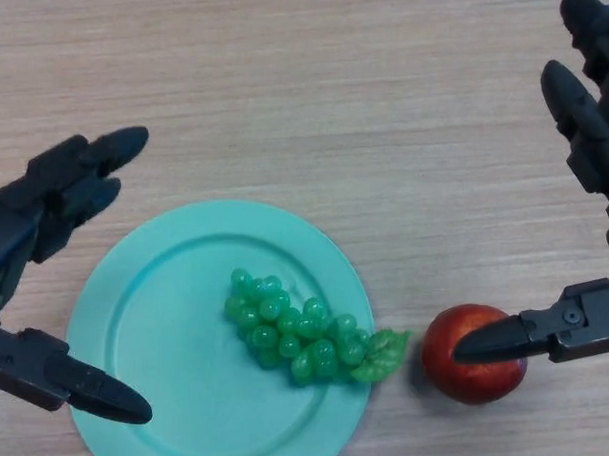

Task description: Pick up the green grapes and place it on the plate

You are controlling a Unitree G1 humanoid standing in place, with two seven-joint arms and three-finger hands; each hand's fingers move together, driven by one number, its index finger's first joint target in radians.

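A bunch of green grapes (299,338) with a leaf at its right end lies on the turquoise plate (151,313), right of the plate's centre. My left hand (35,219) hovers over the plate's left rim, fingers straight and thumb spread, holding nothing. My right hand (593,138) hangs at the right edge, open too, apart from the grapes. Its thumb reaches over a red apple.
The red apple (480,369) sits on the wooden table (339,109) just right of the plate, under my right thumb. Bare wood stretches across the far half of the table.
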